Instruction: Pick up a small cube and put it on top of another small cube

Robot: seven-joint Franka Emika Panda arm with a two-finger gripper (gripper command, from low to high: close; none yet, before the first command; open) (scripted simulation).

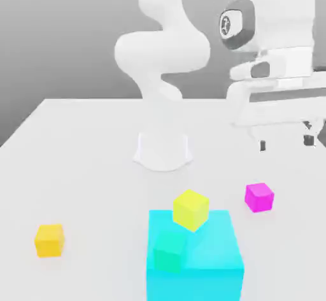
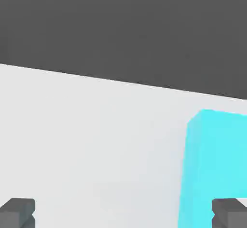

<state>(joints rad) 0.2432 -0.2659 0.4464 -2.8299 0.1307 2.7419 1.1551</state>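
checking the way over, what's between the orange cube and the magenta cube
In the exterior view, the large cyan block stands between the orange cube and the magenta cube, with a yellow cube and a green cube seen against its top.

Cyan block (image 1: 216, 245) on the white table (image 1: 102, 166), near side in exterior view. Grey backdrop (image 1: 70, 32) beyond table.

Small cube (image 1: 259, 198) lies at the exterior view's right.
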